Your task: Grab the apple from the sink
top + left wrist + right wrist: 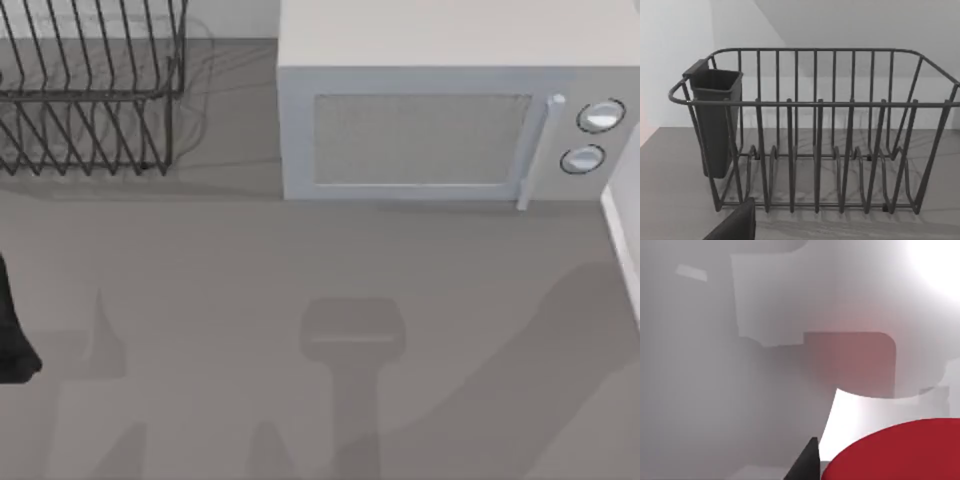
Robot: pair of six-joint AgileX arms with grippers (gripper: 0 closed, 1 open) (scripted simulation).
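Red apple [900, 452] sits right up against your right gripper; you cannot tell how its jaws stand. Left arm [12, 330] waits by the dish rack [815, 130].

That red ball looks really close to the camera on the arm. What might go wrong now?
The round bright-red apple sits very near the right gripper, whose dark fingertip shows beside it. Being smooth and round, it may roll or slip away if pinched off-centre. The pale sink walls stand close, so the arm might bump them.

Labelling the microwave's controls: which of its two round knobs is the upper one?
The knob nearest the microwave's top edge, right of the door handle. The other knob sits just below it.
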